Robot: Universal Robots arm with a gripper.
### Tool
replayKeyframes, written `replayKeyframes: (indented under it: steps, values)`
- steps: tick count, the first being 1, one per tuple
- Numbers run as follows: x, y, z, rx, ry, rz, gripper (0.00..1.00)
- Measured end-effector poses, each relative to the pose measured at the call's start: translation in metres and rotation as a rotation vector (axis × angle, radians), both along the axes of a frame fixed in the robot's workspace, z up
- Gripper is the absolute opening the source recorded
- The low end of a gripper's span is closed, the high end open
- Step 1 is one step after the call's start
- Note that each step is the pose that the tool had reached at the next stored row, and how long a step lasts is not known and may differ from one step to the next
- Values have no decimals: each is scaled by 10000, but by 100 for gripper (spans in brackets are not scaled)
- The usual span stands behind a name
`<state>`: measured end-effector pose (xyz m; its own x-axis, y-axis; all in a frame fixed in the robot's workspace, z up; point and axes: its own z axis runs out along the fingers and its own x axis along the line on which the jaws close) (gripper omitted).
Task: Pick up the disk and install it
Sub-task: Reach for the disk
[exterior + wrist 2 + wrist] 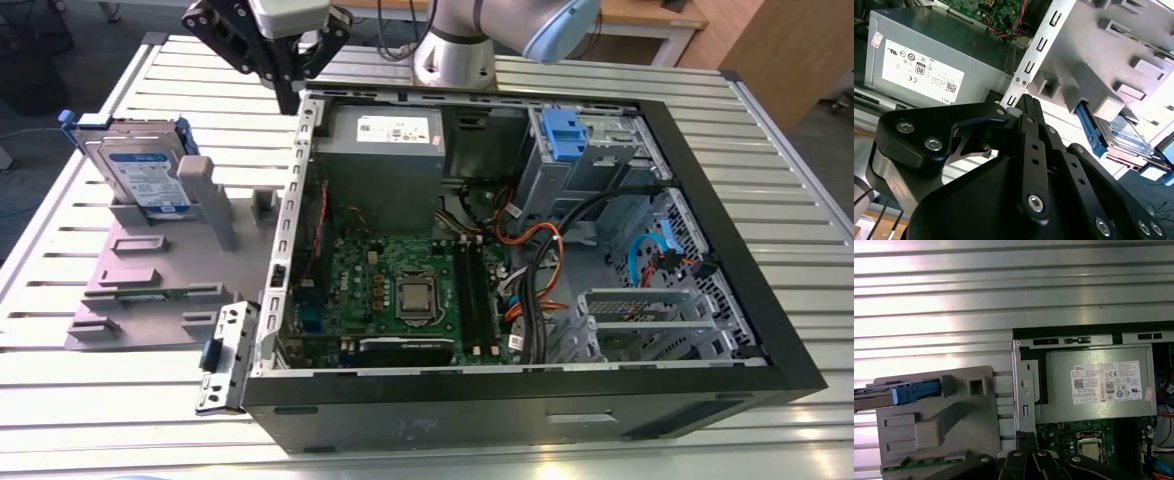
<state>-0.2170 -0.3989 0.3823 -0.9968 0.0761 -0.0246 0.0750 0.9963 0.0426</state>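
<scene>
pincer: your pincer (287,98) hangs by the back corner of the open case (707,230). Its fingers are together with nothing between them.
disk: the disk (140,170) stands upright in the grey holder (160,275) on the tabletop (80,400), well apart from the pincer and not yet picked.
case wall: in the first wrist view your tips sit over the sheet-metal edge. Go straight down and you likely hit metal.
approach: fingers pressed together can't straddle the disk. Arrive like that and you may shove it or tip it in its slot.
blue rails: the rails (1089,125) look like plastic, so a grip there may flex or slip.
bay: cables (534,240) crowd near the blue-tabbed bay (563,135), and a tilted disk could snag there.
</scene>
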Motion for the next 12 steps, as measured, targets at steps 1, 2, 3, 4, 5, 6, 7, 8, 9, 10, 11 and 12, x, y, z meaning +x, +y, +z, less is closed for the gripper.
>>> replayKeyframes:
  steps: [1,2,3,4,5,6,7,8,9,10,11,12]
  values:
    - [-2,0,0,-1,1,0,11]
    - [-4,0,0,-1,1,-1,11]
    - [-6,0,0,-1,0,0,11]
    - [-8,0,-1,-2,0,0,11]
    - [-10,0,-1,-3,0,0,11]
    - [-11,0,-1,-3,0,0,11]
    - [-13,0,-1,-4,0,0,11]
    - [-15,0,-1,-3,0,0,11]
    - [-32,0,-1,-7,1,0,11]
    - [-47,0,-3,-8,0,0,11]
    - [-48,0,-3,-8,0,0,11]
    - [-50,0,-3,-8,0,0,11]
